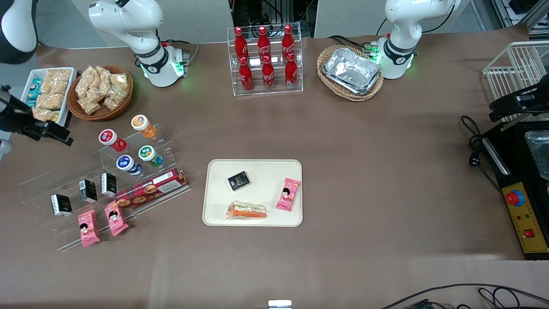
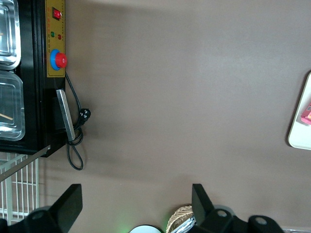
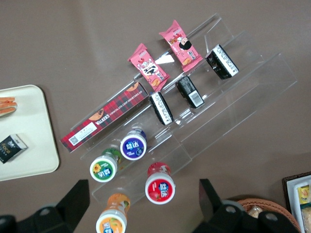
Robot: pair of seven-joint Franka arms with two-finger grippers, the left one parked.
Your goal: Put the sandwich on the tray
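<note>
Front view: the clear-wrapped triangular sandwich (image 1: 246,210) with pale bread and an orange and green filling stripe lies flat on the large cream rectangular tray (image 1: 214,193), at the tray's edge nearest the camera. A small black packet (image 1: 238,180) and a pink snack packet (image 1: 288,194) share the tray, apart from the sandwich and from each other. The right arm's black gripper (image 1: 49,133) hangs high at the working arm's end of the table, beside a white tray of snack packs (image 1: 46,93) and near a round wicker basket of wrapped snacks (image 1: 100,92), well apart from the cream tray. It holds nothing, fingers spread. A clear acrylic stepped stand (image 1: 103,171) carries capped cups, black boxes, a red tartan biscuit box (image 1: 151,189) and pink packets. A clear rack of red cola bottles (image 1: 265,60) and a wicker basket of silver foil trays (image 1: 351,72) sit farther from the camera.

Left wrist view: bare brown table, the cream tray's rim (image 2: 301,124), and a black machine with a red button (image 2: 59,60).

Right wrist view: the two black fingers (image 3: 73,201) stand wide apart, empty, above the acrylic stand (image 3: 233,97). The tartan box (image 3: 104,118) lies beside the cream tray (image 3: 39,150), where the black packet (image 3: 10,147) and a corner of the sandwich (image 3: 7,105) show.
</note>
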